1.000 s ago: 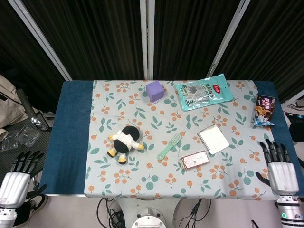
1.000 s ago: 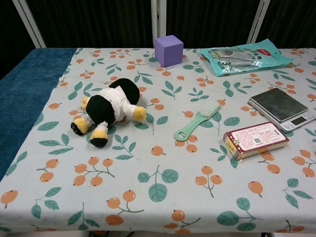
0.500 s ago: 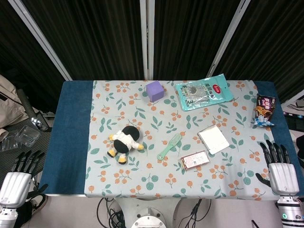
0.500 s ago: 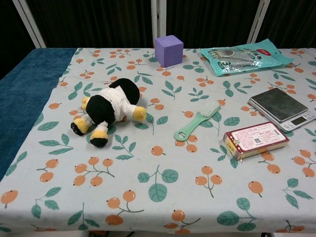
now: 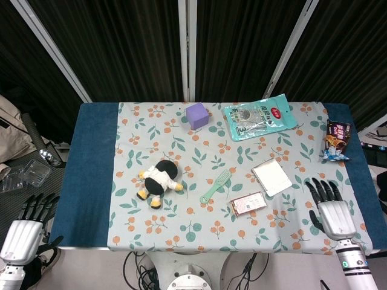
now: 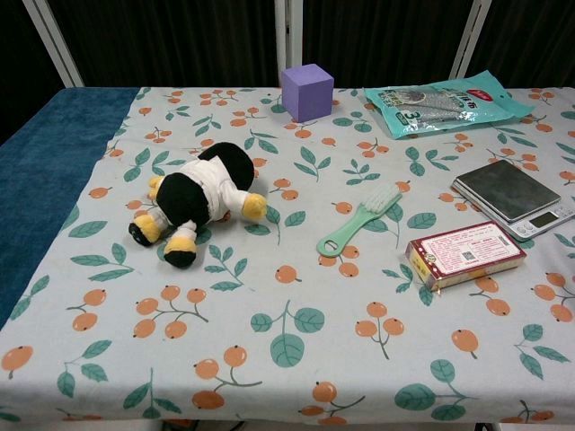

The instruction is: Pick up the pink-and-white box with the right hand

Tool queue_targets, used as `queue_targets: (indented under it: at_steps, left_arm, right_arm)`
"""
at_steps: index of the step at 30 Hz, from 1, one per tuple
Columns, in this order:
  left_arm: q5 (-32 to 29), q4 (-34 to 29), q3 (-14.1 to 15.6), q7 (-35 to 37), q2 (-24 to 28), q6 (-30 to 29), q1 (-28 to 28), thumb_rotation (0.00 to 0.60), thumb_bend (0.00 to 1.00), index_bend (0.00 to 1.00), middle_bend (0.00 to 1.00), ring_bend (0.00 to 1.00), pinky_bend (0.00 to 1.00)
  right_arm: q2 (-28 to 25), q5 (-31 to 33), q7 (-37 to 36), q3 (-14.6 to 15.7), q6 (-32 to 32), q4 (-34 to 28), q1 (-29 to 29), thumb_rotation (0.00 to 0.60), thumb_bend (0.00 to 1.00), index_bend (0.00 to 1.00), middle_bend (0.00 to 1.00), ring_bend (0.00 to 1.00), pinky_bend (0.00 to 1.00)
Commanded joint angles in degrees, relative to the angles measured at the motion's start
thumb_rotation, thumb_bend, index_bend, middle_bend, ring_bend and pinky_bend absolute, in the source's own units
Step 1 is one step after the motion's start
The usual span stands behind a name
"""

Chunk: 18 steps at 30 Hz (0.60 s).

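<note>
- Head view showed the right hand (image 5: 330, 212) empty, fingers spread, over the table's near edge.
- Pink-and-white box (image 5: 248, 203) lay flat, apart, to that hand's left.
- Left hand (image 5: 24, 226) hung empty, fingers apart.

Head view looks steeply down on the whole table (image 5: 94, 181). Chest view sits low and close, sharing its patterned cloth (image 6: 269, 269)

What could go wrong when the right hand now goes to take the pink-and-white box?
1. The pink-and-white box lies flat and low, so the fingers of the right hand may slide over it and push it instead of gripping it.
2. The small scale lies close beside the box; the hand may bump it on the way.
3. The green brush lies on the box's other side, so a pushed box might strike it.
</note>
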<state>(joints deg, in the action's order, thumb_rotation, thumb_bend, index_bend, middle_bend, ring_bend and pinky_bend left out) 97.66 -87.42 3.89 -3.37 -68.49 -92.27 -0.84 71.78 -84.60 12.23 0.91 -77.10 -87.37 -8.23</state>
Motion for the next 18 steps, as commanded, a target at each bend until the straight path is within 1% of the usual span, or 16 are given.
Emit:
queue_targets:
  at_steps: [1, 3, 5, 12, 18]
  left_arm:
    - [0.02, -0.01, 0.16, -0.17, -0.14, 0.16, -0.04, 0.6, 0.11, 0.1, 0.06, 0.0, 0.06]
    - [0.09, 0.04, 0.26, -0.32, -0.29, 0.27, -0.04, 0.6, 0.11, 0.1, 0.06, 0.0, 0.06]
    - [0.11, 0.08, 0.33, -0.38, -0.38, 0.34, -0.04, 0.6, 0.11, 0.1, 0.06, 0.0, 0.06]
    - [-0.11, 0.11, 0.34, -0.55, -0.48, 0.67, 0.06, 0.6, 0.11, 0.1, 0.06, 0.0, 0.06]
    - [-0.36, 0.15, 0.3, -0.48, -0.53, 0.8, 0.09, 0.6, 0.11, 0.1, 0.06, 0.0, 0.06]
  right_arm:
    - [1.16, -0.61, 1.5, 0.2, 4.58, -1.42, -2.99, 0.6, 0.77, 0.0, 0.11, 0.0, 0.0]
    - [1.84, -0.58, 1.29, 0.18, 6.8, -1.93, -4.24, 0.6, 0.88, 0.0, 0.16, 0.0, 0.0]
    - [2.56, -0.61, 1.44, 0.04, 8.19, -1.67, -5.17, 0.6, 0.93, 0.0, 0.19, 0.0, 0.0]
    - [5.96, -0.21, 2.14, -0.4, 11.65, 0.83, -7.64, 0.6, 0.93, 0.0, 0.25, 0.0, 0.0]
    - [8.01, 0.76, 3.37, -0.82, 13.0, 2.3, -8.75, 0.6, 0.93, 0.0, 0.29, 0.0, 0.0]
